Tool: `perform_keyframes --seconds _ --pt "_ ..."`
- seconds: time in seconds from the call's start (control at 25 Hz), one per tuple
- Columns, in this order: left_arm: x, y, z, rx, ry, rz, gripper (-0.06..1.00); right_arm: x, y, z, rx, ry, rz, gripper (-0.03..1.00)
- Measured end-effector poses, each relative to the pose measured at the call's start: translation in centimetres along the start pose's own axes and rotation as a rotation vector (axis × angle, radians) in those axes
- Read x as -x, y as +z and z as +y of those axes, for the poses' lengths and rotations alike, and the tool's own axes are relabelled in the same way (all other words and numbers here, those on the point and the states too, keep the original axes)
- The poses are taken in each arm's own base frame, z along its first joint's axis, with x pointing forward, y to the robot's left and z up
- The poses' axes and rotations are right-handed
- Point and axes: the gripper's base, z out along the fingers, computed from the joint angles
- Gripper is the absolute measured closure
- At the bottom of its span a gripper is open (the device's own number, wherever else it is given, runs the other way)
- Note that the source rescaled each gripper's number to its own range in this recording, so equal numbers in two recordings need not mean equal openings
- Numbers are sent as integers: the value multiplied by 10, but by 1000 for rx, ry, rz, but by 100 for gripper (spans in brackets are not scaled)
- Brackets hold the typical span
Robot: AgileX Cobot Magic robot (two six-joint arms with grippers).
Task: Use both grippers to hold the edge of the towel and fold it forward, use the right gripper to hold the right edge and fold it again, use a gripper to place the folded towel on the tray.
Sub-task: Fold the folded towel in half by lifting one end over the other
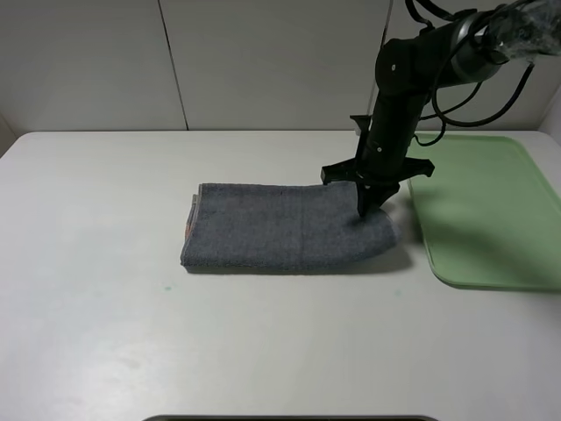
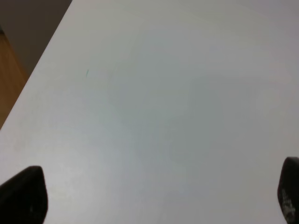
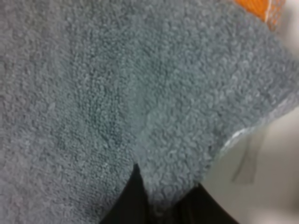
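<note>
While the right gripper [image 1: 367,207] stands on the right end of the towel [image 1: 272,226], the exterior high view shows the cloth as a long folded strip near the middle of the bench [image 1: 105,289]. The tray [image 1: 491,219] lies along the bench's right edge, just beside that end. The step in hand looks like the second fold. Lift the pinched end only enough to clear the cloth, then carry it toward the bench's left edge, square with the strip. That way is open, but the tray rim is close on the other side.

From the left wrist, the left gripper [image 2: 156,196] hangs over bare bench [image 2: 163,93] near one edge, its fingers [image 2: 23,196] spread wide and holding nothing.

From the right wrist, the right gripper [image 3: 161,200] is clenched on a ridge of grey towel [image 3: 117,84]. The right edge [image 3: 236,136] and a bit of orange band [image 3: 257,9] lie beyond. Whether every layer is caught cannot be told.
</note>
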Motion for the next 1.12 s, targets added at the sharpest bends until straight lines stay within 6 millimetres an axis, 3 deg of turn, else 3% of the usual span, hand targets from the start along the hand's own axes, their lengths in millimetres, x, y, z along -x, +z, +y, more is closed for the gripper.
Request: perform_keyframes --seconds 0.76,1.12 --pt "0 0 0 -1 -1 1 -6 27 -60 -12 -210 -51 -47 87" --pt "0 0 0 -1 -1 1 -6 23 -92 -13 -216 -52 -122 87"
